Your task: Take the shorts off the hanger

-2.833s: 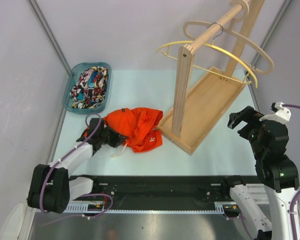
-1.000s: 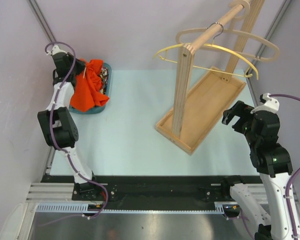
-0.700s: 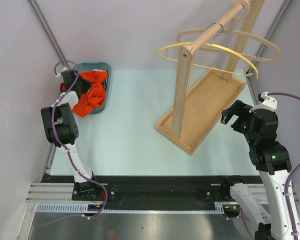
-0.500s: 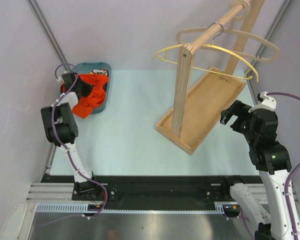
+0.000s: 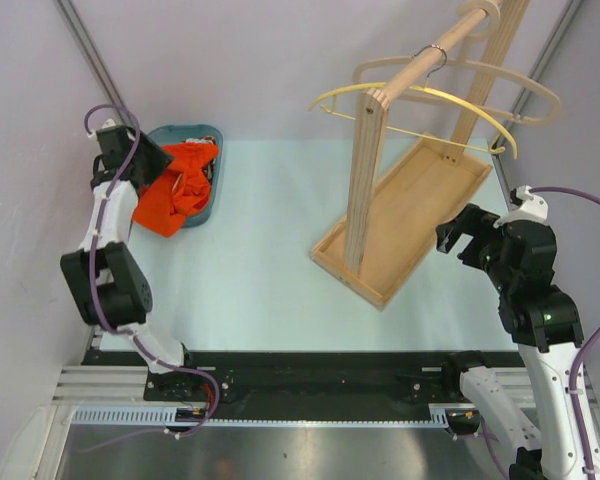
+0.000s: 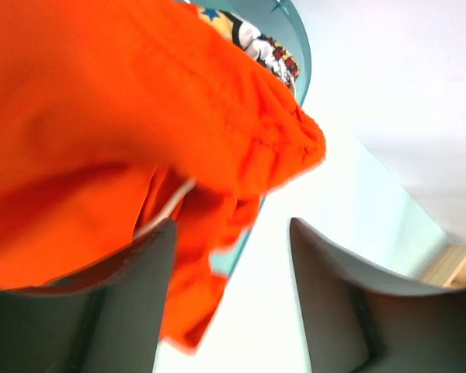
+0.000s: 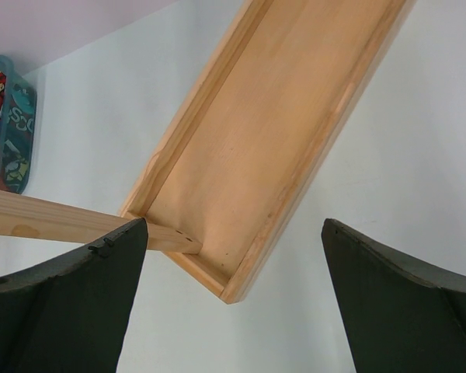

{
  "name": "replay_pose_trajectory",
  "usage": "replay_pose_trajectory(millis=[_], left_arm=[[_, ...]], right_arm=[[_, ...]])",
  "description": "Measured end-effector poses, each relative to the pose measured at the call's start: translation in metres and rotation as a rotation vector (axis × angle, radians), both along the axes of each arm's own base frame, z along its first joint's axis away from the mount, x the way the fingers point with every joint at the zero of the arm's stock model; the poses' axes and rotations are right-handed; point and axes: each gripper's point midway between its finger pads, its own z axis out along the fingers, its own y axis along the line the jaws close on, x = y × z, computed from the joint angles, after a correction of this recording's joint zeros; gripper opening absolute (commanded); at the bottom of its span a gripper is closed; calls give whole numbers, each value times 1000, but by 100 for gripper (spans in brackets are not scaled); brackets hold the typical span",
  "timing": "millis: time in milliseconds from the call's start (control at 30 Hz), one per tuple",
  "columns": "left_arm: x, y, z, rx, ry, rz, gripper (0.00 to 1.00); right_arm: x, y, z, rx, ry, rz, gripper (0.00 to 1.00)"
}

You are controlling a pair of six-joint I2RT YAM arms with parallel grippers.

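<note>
Two grippers are seen w/ jaws apart, nothing pinched: left gripper (image 6: pixel 231 233) just beside orange shorts (image 5: pixel 170 190), draped over bin (image 5: pixel 208 131) rim atop comic-print shorts (image 6: pixel 268 50); right gripper (image 7: pixel 233 225) above rack base (image 7: pixel 295 101). Left arm should be raised clear slowly so cloth isn't snagged.

We see a wooden rack (image 5: pixel 410 210) just left of the right gripper (image 5: pixel 460 232), standing on a pale table (image 5: pixel 270 280), with plain grey walls (image 5: pixel 250 60) behind.

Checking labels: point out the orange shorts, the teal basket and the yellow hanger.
orange shorts (image 5: pixel 175 190): top external view, middle of the bunched fabric.
teal basket (image 5: pixel 185 128): top external view, bare far rim.
yellow hanger (image 5: pixel 340 94): top external view, left arm of the arc.
</note>
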Motion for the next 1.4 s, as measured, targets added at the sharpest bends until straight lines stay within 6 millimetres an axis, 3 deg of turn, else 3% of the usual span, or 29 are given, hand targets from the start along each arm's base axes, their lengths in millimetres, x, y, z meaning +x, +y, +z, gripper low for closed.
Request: replay_pose_trajectory(millis=[100,200,267,467,567,767,900,1000,1067,1167,1300,1400], left_arm=[[-31,3,22,61,-3,28,38],[-62,13,28,120,20,93,27],[-77,23,21,139,56,143,19],[-98,64,-35,111,224,297,11],[-86,66,-62,54,270,276,9],[-15,43,-108,-72,287,133,9],[14,28,-135,-136,292,89,9],[19,27,-154,-176,310,84,15],[16,29,-158,-188,316,88,28],[8,31,-148,-174,303,88,51],[-12,26,-113,-145,257,83,64],[-34,14,-67,-134,166,63,75]], right_arm=[[-3,0,0,1,-7,0,100],[-5,-1,-2,2,-11,0,100],[-6,-1,-5,2,-8,0,100],[-6,-1,-10,1,4,1,100],[-7,-2,-9,-1,-1,-5,100],[-6,-7,-8,-11,-9,-28,100],[-4,-8,-9,-15,-3,-36,100],[-2,-8,-12,-17,10,-38,100],[0,-8,-13,-18,16,-39,100],[0,-7,-13,-17,18,-37,100],[-1,-4,-13,-8,19,-21,100],[-1,-1,-14,0,22,-4,100]])
